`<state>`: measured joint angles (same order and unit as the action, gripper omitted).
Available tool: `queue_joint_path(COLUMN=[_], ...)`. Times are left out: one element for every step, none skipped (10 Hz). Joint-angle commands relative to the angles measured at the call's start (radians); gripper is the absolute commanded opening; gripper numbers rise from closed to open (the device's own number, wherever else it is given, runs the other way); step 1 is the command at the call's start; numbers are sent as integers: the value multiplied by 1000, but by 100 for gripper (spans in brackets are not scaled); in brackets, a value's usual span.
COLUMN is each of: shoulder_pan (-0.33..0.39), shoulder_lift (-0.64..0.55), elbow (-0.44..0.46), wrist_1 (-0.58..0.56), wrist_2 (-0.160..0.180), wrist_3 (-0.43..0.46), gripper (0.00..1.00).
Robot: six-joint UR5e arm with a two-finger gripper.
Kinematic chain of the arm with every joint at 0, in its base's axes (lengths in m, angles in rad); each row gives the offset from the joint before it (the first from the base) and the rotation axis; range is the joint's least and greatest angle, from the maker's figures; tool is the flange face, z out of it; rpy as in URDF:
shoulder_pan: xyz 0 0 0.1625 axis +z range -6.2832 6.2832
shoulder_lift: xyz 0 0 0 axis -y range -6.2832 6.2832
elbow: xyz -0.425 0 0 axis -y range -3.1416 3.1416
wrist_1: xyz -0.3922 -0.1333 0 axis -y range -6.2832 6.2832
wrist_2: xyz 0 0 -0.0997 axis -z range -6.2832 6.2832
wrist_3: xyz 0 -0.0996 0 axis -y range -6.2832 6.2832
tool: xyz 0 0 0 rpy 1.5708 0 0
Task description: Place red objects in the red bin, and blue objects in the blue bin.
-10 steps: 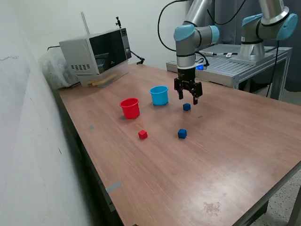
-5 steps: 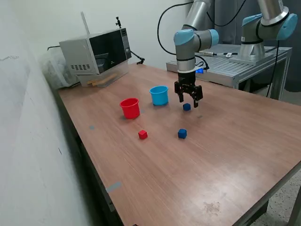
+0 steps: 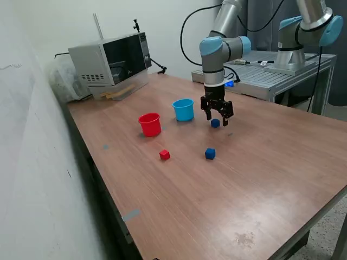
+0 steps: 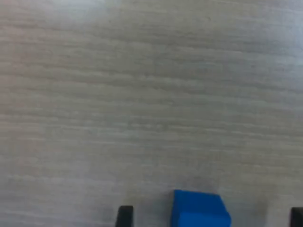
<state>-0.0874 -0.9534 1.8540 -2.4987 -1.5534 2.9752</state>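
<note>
Lowered fingers straddle, spread wide, blue cube; wrist view shows gaps.

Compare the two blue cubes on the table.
The far blue cube sits between the open fingers of the gripper, close to the blue cup. The near blue cube lies alone in the open, level with the red cube. Both look the same size and dark blue.

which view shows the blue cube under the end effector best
The wrist view: the blue cube appears large, between the fingertips, though cut off at the frame edge. The exterior view shows it small, beneath the open end effector.
</note>
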Motion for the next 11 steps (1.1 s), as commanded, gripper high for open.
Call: queue_joint_path(shoulder_pan=[0,0,0,0,0,0,0,0,0,-5,-15], shoulder_lift=[10,10,10,10,10,10,10,8,-11,-37,-69], elbow=[-33,-35,-33,-33,-33,-33,-33,-35,-36,-41,-45], wrist_1=[4,4,4,3,4,4,7,12,14,14,23], wrist_2=[1,1,1,1,1,1,-2,-8,-8,-10,-10], wrist_3=[-5,-5,-5,-5,-5,-5,-13,-16,-16,-16,-19], gripper=[0,0,0,0,0,0,0,0,0,0,0])
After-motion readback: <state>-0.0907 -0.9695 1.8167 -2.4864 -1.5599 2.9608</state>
